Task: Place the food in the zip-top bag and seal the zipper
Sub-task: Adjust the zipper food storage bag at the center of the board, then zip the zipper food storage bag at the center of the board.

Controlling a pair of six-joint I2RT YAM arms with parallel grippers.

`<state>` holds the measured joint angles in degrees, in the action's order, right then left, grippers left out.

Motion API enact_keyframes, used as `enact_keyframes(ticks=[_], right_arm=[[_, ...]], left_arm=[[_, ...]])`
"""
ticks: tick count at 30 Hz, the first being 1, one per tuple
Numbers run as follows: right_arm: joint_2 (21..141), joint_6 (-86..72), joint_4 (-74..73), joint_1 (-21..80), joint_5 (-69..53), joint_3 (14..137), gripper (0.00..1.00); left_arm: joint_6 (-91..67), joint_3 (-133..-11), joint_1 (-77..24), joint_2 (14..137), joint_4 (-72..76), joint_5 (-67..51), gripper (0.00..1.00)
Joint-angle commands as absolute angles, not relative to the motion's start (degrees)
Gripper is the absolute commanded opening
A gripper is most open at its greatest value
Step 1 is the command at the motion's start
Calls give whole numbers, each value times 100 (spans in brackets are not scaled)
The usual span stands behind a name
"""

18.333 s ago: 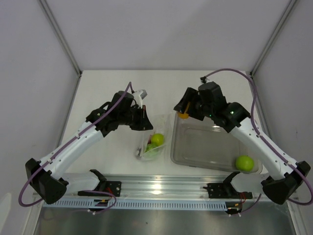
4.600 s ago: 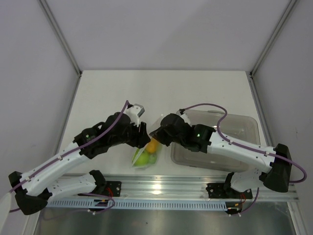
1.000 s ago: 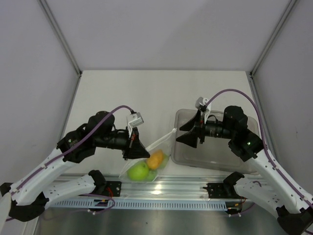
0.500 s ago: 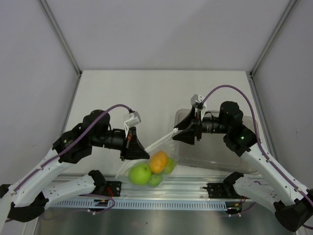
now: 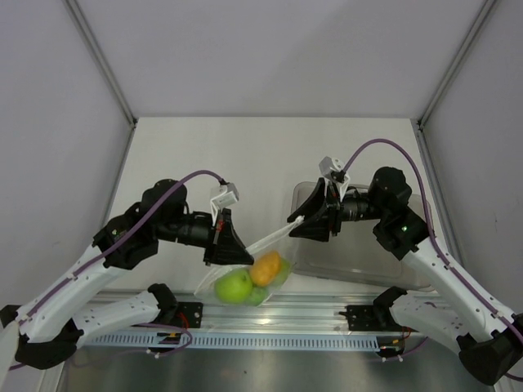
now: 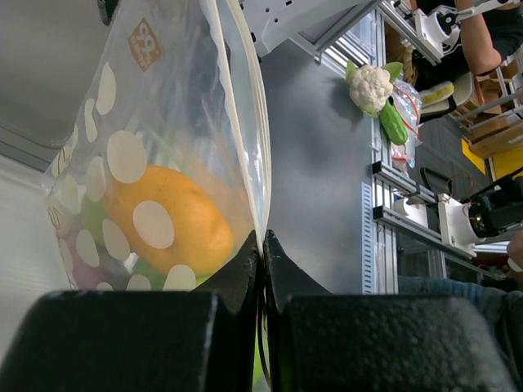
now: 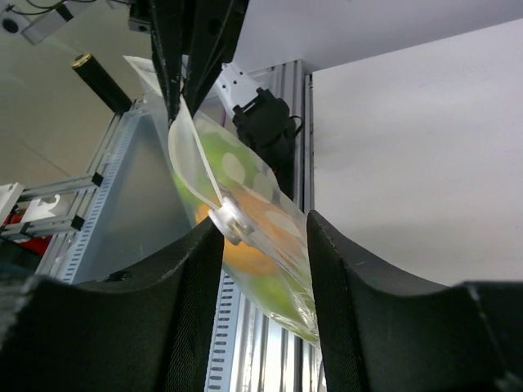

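The zip-top bag (image 5: 249,273), clear with pale dots, hangs in the air between my two grippers above the table's near edge. It holds an orange (image 5: 263,268), a round green fruit (image 5: 233,286) and more green behind them. My left gripper (image 5: 229,245) is shut on the bag's mouth edge near its middle, which the left wrist view (image 6: 261,237) shows with the orange (image 6: 167,216) just beyond. My right gripper (image 5: 296,227) is open at the right end. In the right wrist view (image 7: 263,222) its jaws stand apart around the zipper strip and a small clear slider (image 7: 231,220).
The rigid clear tub (image 5: 359,253) sits on the table at the right, under my right arm. An aluminium rail (image 5: 270,314) runs along the near edge below the hanging bag. White walls stand at the left and right.
My right gripper has moved up and across to the bag's mouth. The bag with the fruit hangs almost where it was.
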<state>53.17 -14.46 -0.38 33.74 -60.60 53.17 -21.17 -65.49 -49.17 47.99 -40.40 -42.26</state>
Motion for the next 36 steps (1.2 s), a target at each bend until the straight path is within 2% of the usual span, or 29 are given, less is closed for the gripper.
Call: enact_keyframes(ticks=[1,3,5,6,10,12,14,15,16,21,25,27,29,30,33,36], right_arm=[[5256,-1617,351,3357,-6433,5396,49],[5265,-1626,360,3366,-6495,5370,50],[5273,-1652,422,3375,-6504,5344,45],[5291,-1678,457,3375,-6565,5335,35],[5317,-1705,545,3472,-6469,5309,16],[5291,-1705,519,3489,-6399,5274,19],[5274,-1740,562,3489,-6364,5204,17],[5256,-1766,597,3498,-6346,5186,3],[5256,-1801,632,3507,-6328,5177,0],[5177,-2030,844,3533,-6083,5063,0],[5124,-2320,1019,3559,-5696,5001,0],[5133,-2399,1020,3621,-5425,4992,0],[5203,-2495,1037,3682,-5274,4992,0],[5238,-2522,1037,3717,-5117,4992,0],[5405,-2488,810,3866,-4852,5053,0],[5624,-2426,319,4042,-4449,5273,0]], left_arm=[[-2259,-6741,-4852,4816,-3656,-4535,4],[-2276,-6732,-4852,4816,-3639,-4561,4],[-2320,-6724,-4834,4816,-3578,-4605,4],[-2320,-6758,-4834,4799,-3577,-4623,4],[-2408,-6715,-4755,4773,-3507,-4720,5],[-2426,-6689,-4720,4746,-3463,-4728,4],[-2469,-6671,-4693,4737,-3410,-4772,4],[-2487,-6653,-4676,4729,-3401,-4790,4],[-2496,-6610,-4650,4711,-3367,-4799,4],[-2549,-6513,-4500,4658,-3375,-4677,4],[-2269,-6715,-4474,4746,-3989,-3710,23],[-2180,-6689,-4474,4790,-4122,-3402,42],[-2136,-6584,-4474,4799,-4149,-3165,50],[-2127,-6548,-4474,4773,-4131,-3086,60],[-2109,-6530,-4474,4685,-4070,-2569,71],[-1969,-6662,-4474,4554,-3877,-2330,72]])
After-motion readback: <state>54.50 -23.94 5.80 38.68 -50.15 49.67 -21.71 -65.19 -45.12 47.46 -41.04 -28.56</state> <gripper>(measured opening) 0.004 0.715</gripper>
